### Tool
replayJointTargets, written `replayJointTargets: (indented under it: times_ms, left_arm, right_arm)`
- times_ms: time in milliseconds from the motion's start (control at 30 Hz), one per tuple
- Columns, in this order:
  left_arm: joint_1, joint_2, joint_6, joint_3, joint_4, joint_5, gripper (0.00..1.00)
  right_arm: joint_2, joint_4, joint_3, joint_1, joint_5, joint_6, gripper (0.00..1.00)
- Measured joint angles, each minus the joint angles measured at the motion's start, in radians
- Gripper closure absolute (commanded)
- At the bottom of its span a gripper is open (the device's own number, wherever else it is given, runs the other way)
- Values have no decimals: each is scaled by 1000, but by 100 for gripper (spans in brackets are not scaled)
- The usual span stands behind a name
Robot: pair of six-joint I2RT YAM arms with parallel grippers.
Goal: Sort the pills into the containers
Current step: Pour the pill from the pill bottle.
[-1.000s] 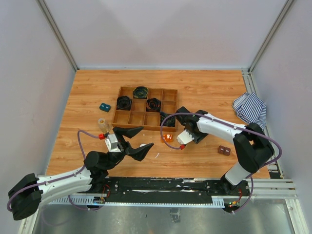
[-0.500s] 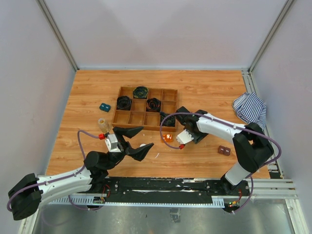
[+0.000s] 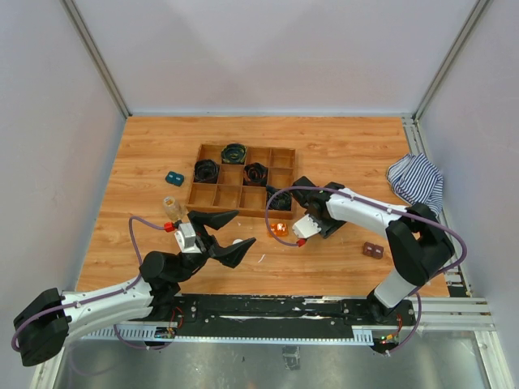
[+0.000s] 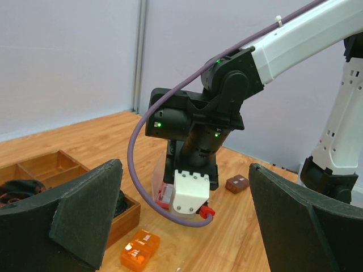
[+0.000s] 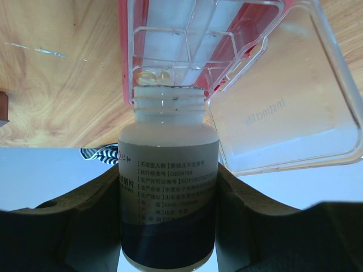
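Right gripper (image 5: 168,187): was clamped on the uncapped bottle (image 5: 168,226), whose mouth pointed at the compartments of the pink box (image 5: 126,68), lid open. Left gripper (image 3: 245,227): jaws were spread wide and empty, near the clear vial (image 3: 171,206).

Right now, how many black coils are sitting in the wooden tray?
4 black coils in the wooden tray: one in the far row, two in the middle row, at its left end and right of centre, one in the near right corner. None seems hidden.
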Motion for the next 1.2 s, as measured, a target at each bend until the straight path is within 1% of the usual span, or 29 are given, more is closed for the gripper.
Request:
replayJointTargets:
  times_ms: [367, 1200]
  left_arm:
    - [0, 0, 0, 0, 0, 0, 1]
    - [0, 0, 0, 0, 0, 0, 1]
  right_arm:
    - [3, 18, -1, -6, -5, 10, 99]
    - [0, 0, 0, -10, -30, 29, 99]
